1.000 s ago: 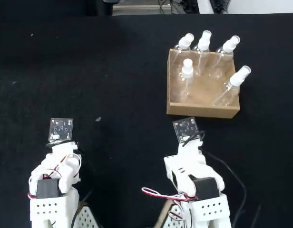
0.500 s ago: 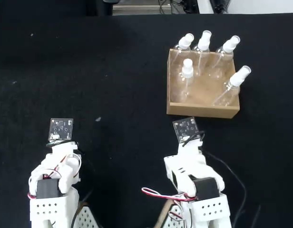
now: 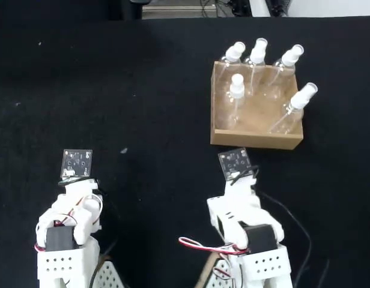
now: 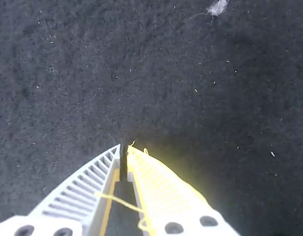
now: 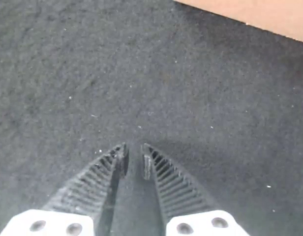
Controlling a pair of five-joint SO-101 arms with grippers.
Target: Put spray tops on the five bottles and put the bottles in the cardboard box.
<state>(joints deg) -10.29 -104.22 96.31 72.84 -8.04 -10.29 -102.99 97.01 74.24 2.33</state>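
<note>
Several clear bottles (image 3: pixel 235 102) with white spray tops (image 3: pixel 257 50) stand inside the cardboard box (image 3: pixel 255 139) at the right back of the table. Both arms are folded back near the table's front edge, well short of the box. My left gripper (image 4: pixel 125 149), with a white and a yellow finger, is shut on nothing just above the black cloth. The black-fingered right gripper (image 5: pixel 134 156) hovers over the cloth with its fingers drawn together and nothing between them. A strip of the cardboard box (image 5: pixel 259 14) shows a short way ahead of it.
A black cloth (image 3: pixel 113 90) covers the whole table. A small white speck (image 4: pixel 218 7) lies on it ahead of the left arm. The left arm (image 3: pixel 71 210) and right arm (image 3: pixel 242 210) sit side by side at the front.
</note>
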